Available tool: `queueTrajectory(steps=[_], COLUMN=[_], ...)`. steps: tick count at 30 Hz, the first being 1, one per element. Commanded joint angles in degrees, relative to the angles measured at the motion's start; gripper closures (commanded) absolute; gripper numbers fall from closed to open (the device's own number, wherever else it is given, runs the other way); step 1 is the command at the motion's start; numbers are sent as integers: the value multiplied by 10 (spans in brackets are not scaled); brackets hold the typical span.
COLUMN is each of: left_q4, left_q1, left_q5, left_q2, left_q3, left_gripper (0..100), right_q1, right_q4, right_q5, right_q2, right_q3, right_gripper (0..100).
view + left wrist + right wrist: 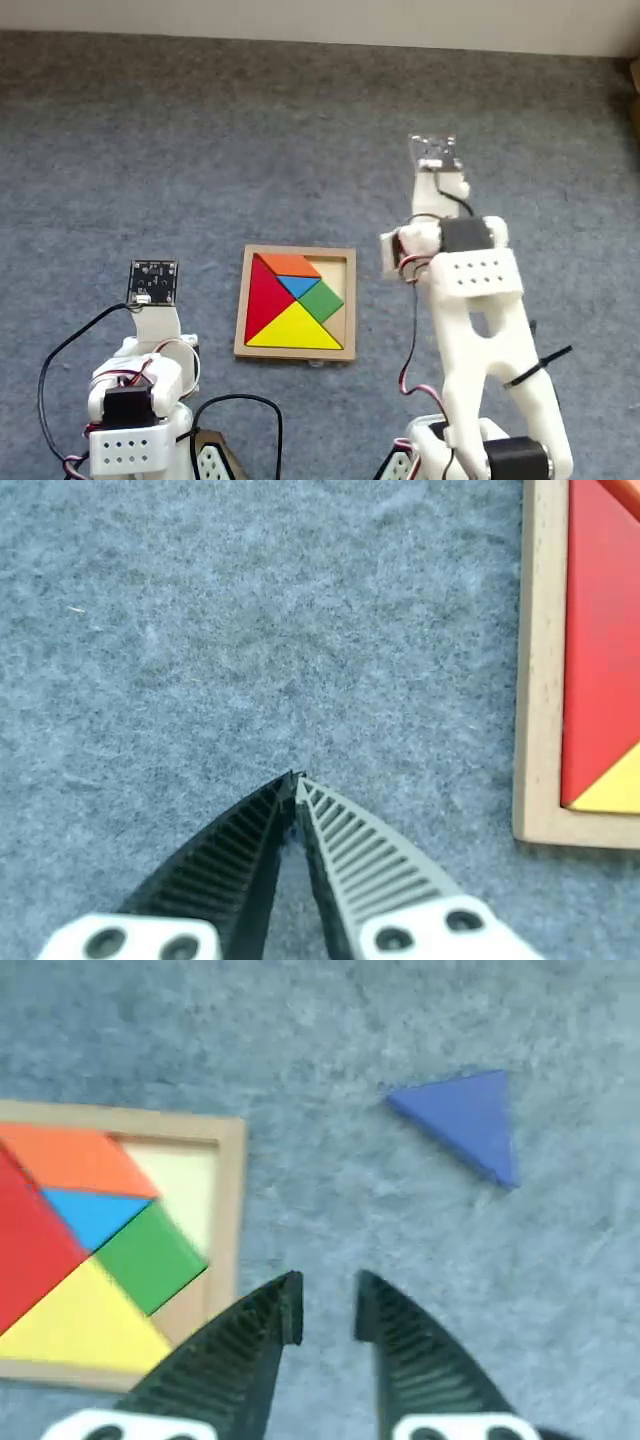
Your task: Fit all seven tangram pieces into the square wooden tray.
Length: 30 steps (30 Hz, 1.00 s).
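The square wooden tray (296, 352) lies flat on the grey-carpeted worktop (200, 150) between the two arms, its walls roughly square to the high view. Five pieces sit inside it. The red triangle (265, 298) has its long side along the tray wall nearest the left arm (135, 400), with its apex pointing to the middle. The yellow triangle (292, 328) has its long side along the near wall and its apex also points inward. The orange parallelogram (288, 265) runs lengthwise along the far wall. Under it, the small blue triangle (298, 286) points toward the centre. The green square (322, 300) stands on a corner like a diamond. Pale bare floor shows in the far corner on the side of the right arm (480, 300).

The left gripper (293, 780) hovers over carpet just beside the tray's outer wall, its jaws closed tip to tip on nothing. The right gripper (328, 1305) has its jaws a little apart and empty, near the tray's other side. Ahead of them the loose blue triangle (465, 1120) lies flat on the carpet, well apart from the tray, one sharp corner turned toward it
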Motion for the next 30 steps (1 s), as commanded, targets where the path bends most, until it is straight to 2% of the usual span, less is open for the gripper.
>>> queueTrajectory(steps=[1, 5, 11, 15, 22, 30], left_q4=[4, 4, 4, 4, 4, 4], left_q1=[0, 0, 0, 0, 0, 0], left_q5=[-4, -4, -4, -4, -4, -4], left_q2=[-18, -18, -18, -18, -18, -18], left_q3=[11, 11, 11, 11, 11, 11], left_gripper=[986, 986, 986, 986, 986, 986], right_q1=[41, 44, 47, 47, 67, 101], right_q4=[-30, -23, 50, 82, 82, 82], right_q5=[78, 145, 244, 310, 372, 407], right_q2=[36, 135, 290, 370, 476, 520], right_q3=[-3, -72, -208, -292, -377, -393], right_gripper=[797, 764, 697, 687, 687, 687])
